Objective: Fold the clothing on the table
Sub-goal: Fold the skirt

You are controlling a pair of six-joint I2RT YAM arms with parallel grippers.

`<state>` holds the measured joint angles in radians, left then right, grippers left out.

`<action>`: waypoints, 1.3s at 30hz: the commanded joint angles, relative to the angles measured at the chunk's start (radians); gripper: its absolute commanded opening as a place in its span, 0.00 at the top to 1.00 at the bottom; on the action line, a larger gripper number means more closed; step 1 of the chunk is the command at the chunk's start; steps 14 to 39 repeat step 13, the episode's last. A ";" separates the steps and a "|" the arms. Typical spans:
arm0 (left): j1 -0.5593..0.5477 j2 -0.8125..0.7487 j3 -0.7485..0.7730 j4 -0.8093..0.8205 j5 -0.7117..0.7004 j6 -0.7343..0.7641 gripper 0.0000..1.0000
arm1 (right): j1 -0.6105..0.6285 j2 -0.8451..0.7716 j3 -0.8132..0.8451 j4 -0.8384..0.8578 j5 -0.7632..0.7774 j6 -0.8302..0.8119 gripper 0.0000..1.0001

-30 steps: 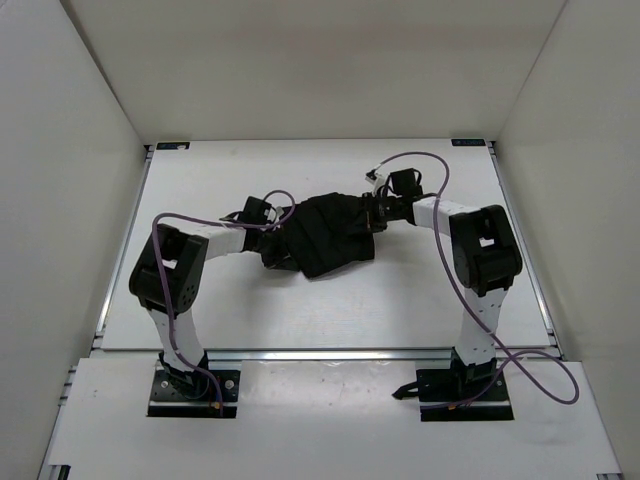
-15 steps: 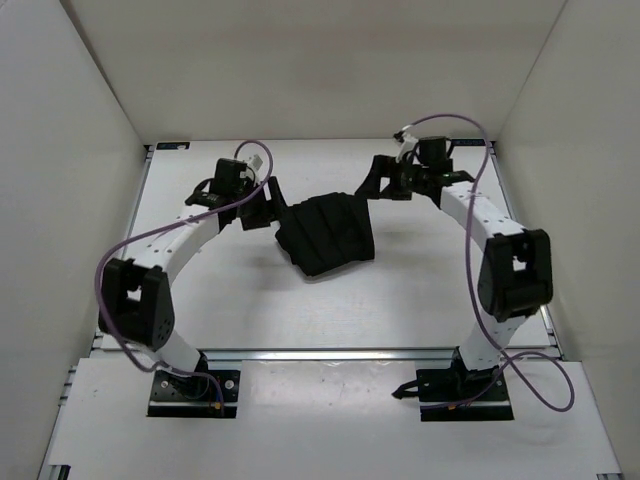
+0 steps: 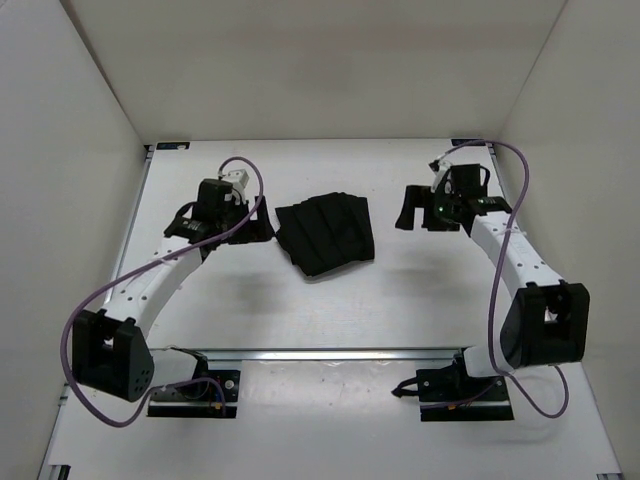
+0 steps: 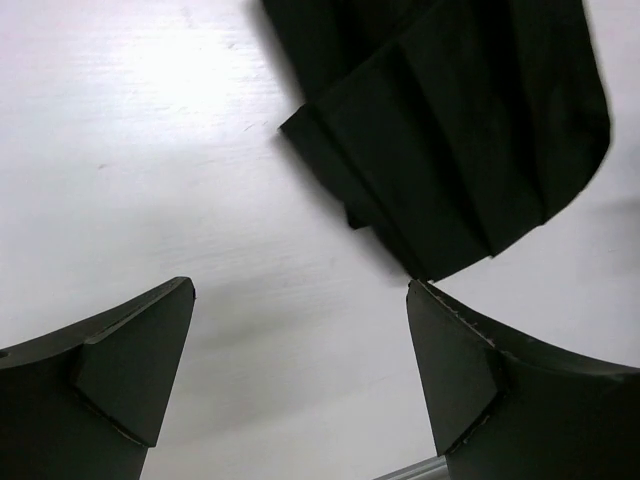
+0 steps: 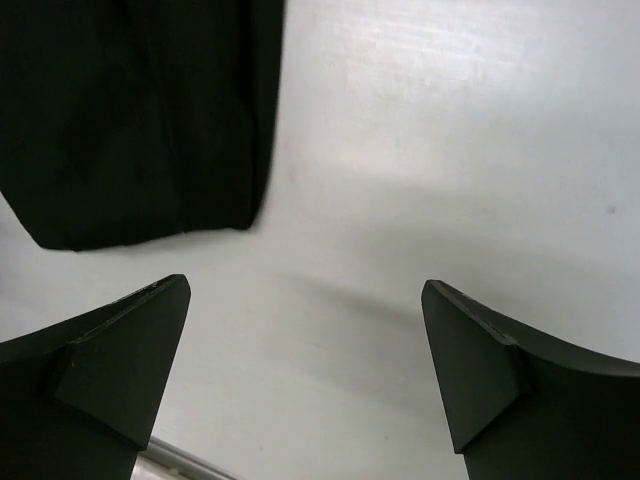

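Note:
The black pleated clothing lies in a compact folded bundle near the middle of the white table. My left gripper is just left of it, open and empty, with the fabric beyond its fingertips. To the right, my right gripper hangs open and empty, apart from the bundle; the fabric fills the upper left of the right wrist view. Neither gripper touches the clothing.
White enclosure walls stand at the left, back and right. A silver rail runs along the table's near edge, with both arm bases in front of it. Purple cables loop off each arm.
Both grippers opened and let go of the clothing, then drew back outward, left arm to the left and right arm to the right. The garment now lies as a smaller folded bundle.

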<state>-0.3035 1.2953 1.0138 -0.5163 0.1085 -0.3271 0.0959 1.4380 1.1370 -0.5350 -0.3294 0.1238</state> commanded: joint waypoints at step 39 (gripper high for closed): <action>0.011 -0.120 -0.169 0.010 -0.046 0.028 0.01 | -0.048 -0.183 -0.201 0.072 -0.045 0.011 0.01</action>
